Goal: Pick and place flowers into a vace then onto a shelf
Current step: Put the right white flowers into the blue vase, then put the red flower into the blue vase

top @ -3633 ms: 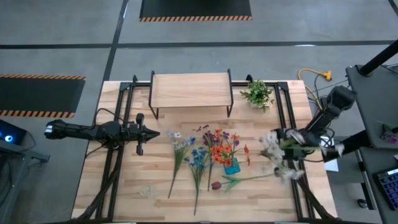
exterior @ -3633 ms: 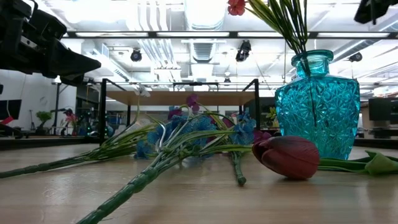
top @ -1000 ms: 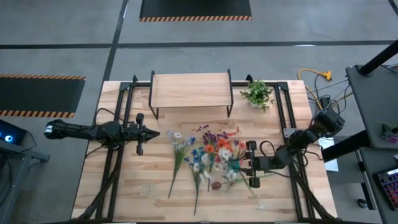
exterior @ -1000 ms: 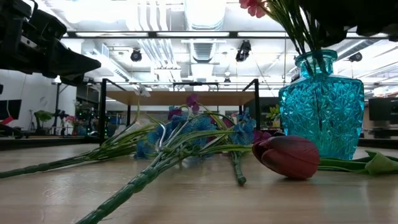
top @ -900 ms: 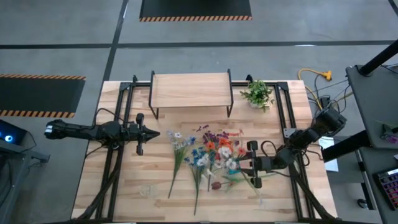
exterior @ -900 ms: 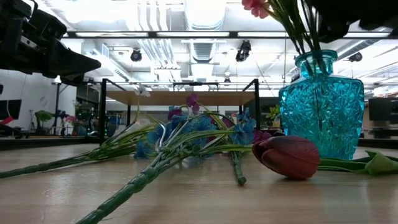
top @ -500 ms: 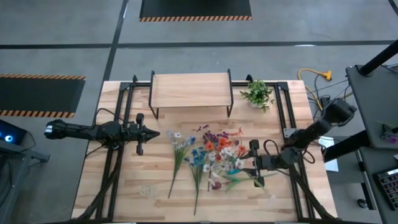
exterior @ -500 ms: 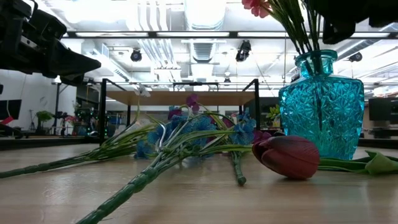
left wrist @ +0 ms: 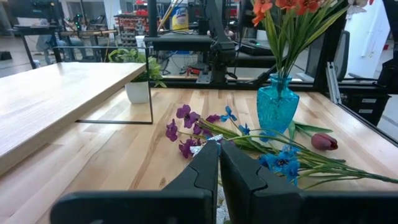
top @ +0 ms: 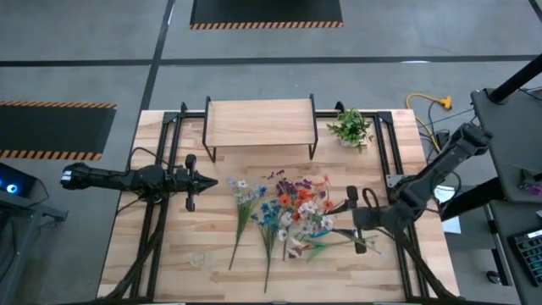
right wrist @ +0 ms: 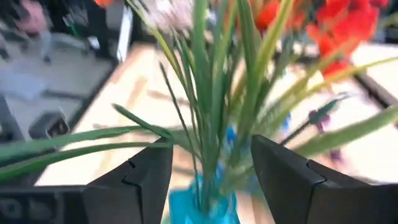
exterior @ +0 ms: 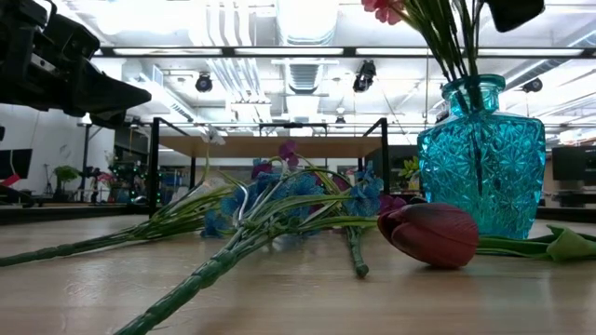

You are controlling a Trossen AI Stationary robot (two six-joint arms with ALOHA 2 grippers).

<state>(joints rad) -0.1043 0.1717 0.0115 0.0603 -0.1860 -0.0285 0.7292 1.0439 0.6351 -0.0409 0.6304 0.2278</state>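
A blue glass vase (exterior: 480, 158) stands on the table right of centre and holds a bunch of flowers (top: 306, 203) with orange-red, white and pink blooms. More long-stemmed blue, white and purple flowers (top: 254, 216) lie flat on the table left of it. A dark red bud (exterior: 433, 234) lies in front of the vase. My right gripper (top: 350, 219) is open just right of the vase. In its wrist view (right wrist: 211, 180) the stems (right wrist: 214, 106) rise between its fingers. My left gripper (top: 207, 180) is shut and empty at the left. The shelf (top: 261, 123) stands at the far side.
A small bushy green plant in a white pot (top: 351, 127) stands at the far right beside the shelf. Black metal rails (top: 385, 152) run along both sides of the table. Bare wood (top: 195, 246) lies at the near left.
My right gripper has moved in toward the vase and come down, its dark shape still at the top of the low view. The flowers stay standing in the vase. My left arm has kept still.
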